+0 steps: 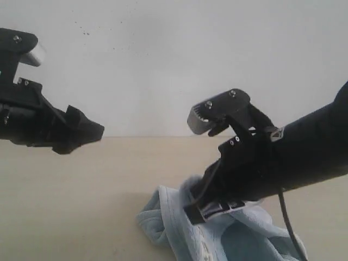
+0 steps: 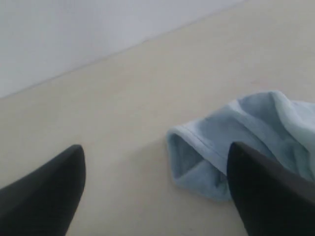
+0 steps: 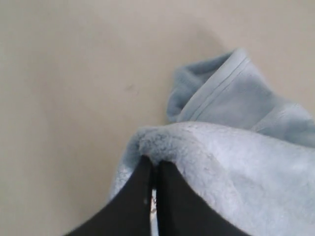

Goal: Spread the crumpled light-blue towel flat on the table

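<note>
Currently the towel (image 3: 246, 177) is bunched on the worktop (image 3: 74, 98), one fold pinched in the closed right hand (image 3: 152, 164). Left hand (image 2: 155, 167) is spread apart, empty, towel well below and off to one side. Risk: shallow pinch may slip when pulled, leaving folds trapped.

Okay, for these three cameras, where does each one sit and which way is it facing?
Exterior: low, near table height, facing the wall across the table; left gripper and right gripper both show.
Left wrist: over the open left gripper, looking down at table and towel.
Right wrist: behind the right gripper, shut on the towel, looking down.
Shared: all three see the towel's hemmed fold.
</note>
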Available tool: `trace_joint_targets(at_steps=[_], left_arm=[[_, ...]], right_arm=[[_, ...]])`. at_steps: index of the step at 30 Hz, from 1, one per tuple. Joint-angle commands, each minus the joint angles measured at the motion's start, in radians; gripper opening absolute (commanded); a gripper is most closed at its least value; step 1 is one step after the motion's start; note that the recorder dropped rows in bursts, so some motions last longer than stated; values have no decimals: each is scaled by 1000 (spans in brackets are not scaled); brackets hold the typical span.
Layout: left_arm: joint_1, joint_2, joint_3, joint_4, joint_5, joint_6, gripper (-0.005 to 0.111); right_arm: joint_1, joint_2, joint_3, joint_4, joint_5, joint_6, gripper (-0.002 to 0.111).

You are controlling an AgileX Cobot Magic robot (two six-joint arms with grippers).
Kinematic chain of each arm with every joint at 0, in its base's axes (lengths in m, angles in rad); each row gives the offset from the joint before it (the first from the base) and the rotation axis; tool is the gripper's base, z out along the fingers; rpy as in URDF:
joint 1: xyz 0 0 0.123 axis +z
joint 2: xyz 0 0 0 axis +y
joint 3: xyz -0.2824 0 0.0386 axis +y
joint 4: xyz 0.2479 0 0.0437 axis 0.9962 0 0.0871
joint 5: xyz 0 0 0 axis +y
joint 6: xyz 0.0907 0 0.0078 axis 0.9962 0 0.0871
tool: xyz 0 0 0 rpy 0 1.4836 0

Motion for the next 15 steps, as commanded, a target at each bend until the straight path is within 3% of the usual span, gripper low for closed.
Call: trace_joint_targets(at_steps=[1, 5, 10, 15], left_arm=[[1, 57, 4, -257, 169, 251, 75], [1, 122, 4, -501, 303, 467, 75], [-3, 221, 4, -536, 320, 470, 75], [-43, 326, 4, -594, 323, 511, 75]], right_arm=[[-2, 66, 3, 14, -187, 58, 0], [-2, 157, 3, 68, -279, 68, 4], [0, 246, -2, 141, -346, 68, 31], [0, 270, -38, 141, -378, 61, 35]])
